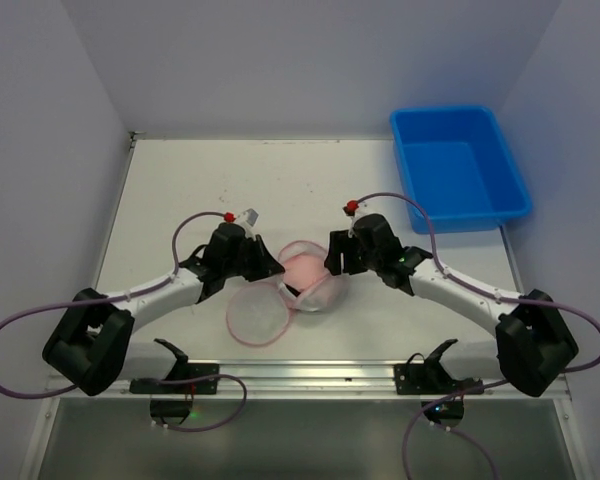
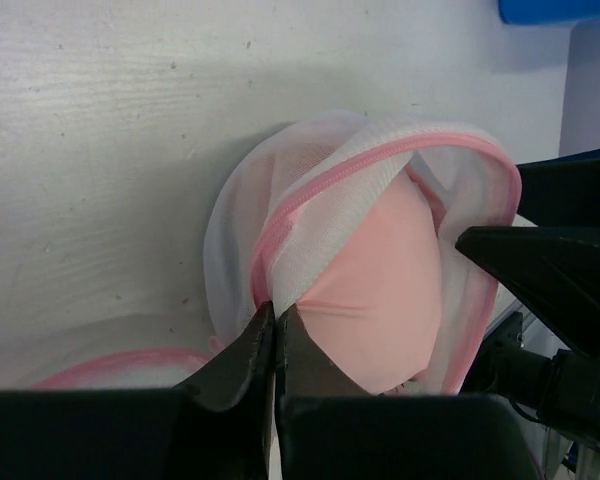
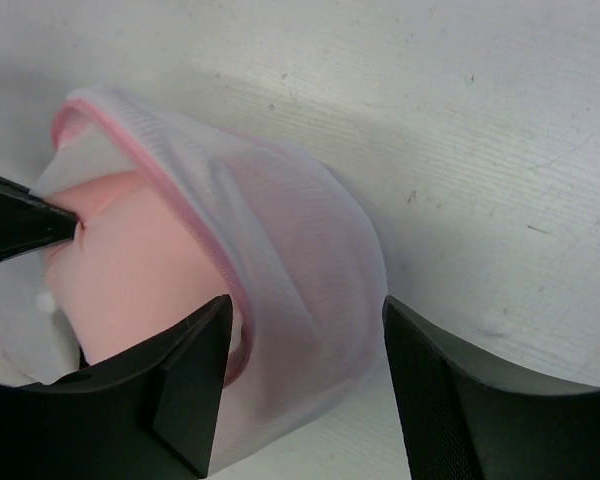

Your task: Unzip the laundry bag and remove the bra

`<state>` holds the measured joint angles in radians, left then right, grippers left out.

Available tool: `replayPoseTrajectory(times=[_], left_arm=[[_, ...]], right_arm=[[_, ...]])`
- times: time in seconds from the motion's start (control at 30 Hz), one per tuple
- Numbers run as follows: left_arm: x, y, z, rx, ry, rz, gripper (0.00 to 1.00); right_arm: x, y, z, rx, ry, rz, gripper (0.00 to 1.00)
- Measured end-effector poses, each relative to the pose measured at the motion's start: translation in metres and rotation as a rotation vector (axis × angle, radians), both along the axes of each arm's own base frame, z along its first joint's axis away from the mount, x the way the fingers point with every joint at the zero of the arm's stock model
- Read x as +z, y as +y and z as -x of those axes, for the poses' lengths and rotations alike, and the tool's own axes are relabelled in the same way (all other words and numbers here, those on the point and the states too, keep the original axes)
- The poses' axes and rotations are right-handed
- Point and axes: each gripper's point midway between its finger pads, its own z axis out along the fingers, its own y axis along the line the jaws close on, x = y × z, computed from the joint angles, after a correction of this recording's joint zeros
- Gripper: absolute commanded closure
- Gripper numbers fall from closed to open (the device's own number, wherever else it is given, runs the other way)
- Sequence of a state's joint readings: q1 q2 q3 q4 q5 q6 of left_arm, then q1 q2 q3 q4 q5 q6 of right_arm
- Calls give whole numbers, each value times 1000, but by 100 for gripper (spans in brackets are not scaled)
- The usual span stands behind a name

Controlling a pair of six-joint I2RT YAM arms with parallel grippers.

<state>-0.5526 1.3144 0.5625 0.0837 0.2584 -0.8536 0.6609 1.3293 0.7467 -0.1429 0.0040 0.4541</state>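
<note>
The laundry bag (image 1: 318, 290) lies unzipped between both arms, its round mesh lid (image 1: 256, 317) flopped open to the left. The pale pink bra (image 1: 304, 268) bulges out of the opening. In the left wrist view the pink-trimmed mesh rim (image 2: 380, 160) arches over the bra (image 2: 380, 290). My left gripper (image 2: 273, 312) is shut, its tips pinching the bra's near edge just below a white mesh fold. My right gripper (image 3: 305, 330) is open and straddles the bag's mesh wall (image 3: 300, 260), one finger (image 3: 195, 375) by the pink trim, the other outside over the table.
A blue plastic bin (image 1: 460, 165) stands at the back right of the white table (image 1: 200, 190). The two grippers face each other closely across the bag; the right one's black fingers (image 2: 545, 265) fill the right side of the left wrist view.
</note>
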Motion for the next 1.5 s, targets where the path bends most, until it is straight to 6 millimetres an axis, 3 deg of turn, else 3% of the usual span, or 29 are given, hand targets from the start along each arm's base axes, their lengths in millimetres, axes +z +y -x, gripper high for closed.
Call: replayPoseTrajectory(times=[0.13, 0.33, 0.43, 0.53, 0.77, 0.97, 1.2, 1.33, 1.5], left_arm=[[16, -1, -3, 1, -31, 18, 100], [44, 0, -9, 22, -63, 14, 100], [52, 3, -11, 32, -68, 0, 100], [53, 5, -10, 33, -65, -17, 100], [45, 11, -5, 30, -40, -55, 100], [42, 14, -3, 28, -34, -74, 100], [40, 16, -2, 25, -33, -87, 100], [39, 16, -2, 21, -37, -91, 100], [39, 16, -3, 22, -40, -93, 100]], right_arm=[[38, 10, 4, 69, -100, -28, 33], [112, 66, 30, 280, -311, -73, 30], [125, 83, 42, 361, -370, -84, 30], [116, 89, 41, 390, -375, -55, 29], [59, 103, 28, 432, -316, 52, 28], [26, 106, 24, 451, -301, 95, 24], [13, 110, 15, 438, -310, 101, 18], [8, 103, 6, 396, -307, 110, 13], [9, 93, -8, 340, -296, 97, 17]])
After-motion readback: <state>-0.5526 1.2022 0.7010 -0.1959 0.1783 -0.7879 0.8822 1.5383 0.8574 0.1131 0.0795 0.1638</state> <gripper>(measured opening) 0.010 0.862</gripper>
